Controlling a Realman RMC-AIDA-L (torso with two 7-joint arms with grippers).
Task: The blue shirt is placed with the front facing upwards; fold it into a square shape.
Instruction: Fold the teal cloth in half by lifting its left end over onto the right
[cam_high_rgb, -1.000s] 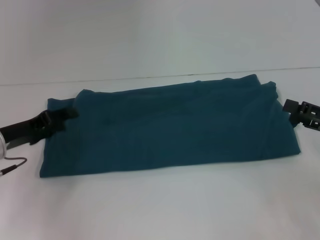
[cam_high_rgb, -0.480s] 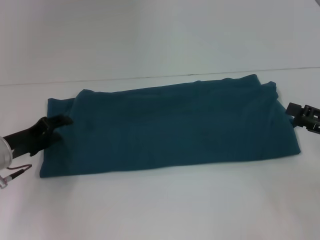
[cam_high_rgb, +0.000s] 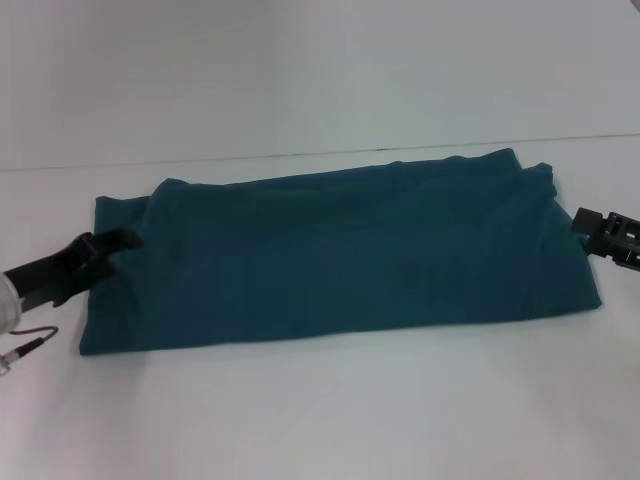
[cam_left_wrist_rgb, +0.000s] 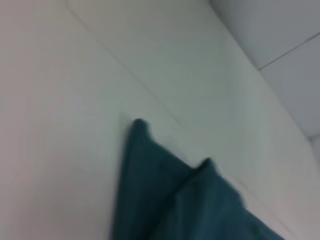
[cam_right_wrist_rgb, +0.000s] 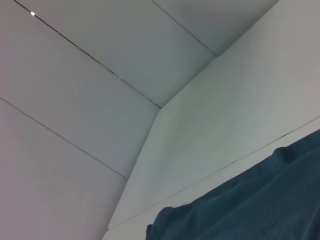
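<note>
The left gripper (cam_high_rgb: 118, 240) has slid back from over the blue shirt (cam_high_rgb: 340, 250) to its left edge; it is open. The right gripper (cam_high_rgb: 590, 226), also open, has drawn slightly off the right edge. The shirt lies on the white table (cam_high_rgb: 330, 410) as a long band, plain side up, so a crosswise fold likely remains.

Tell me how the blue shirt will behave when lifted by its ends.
The blue shirt lies in a long folded band with soft wrinkles, so it will probably sag in the middle. Its layers may slip apart. It looks light and unlikely to slide far on the table.
</note>
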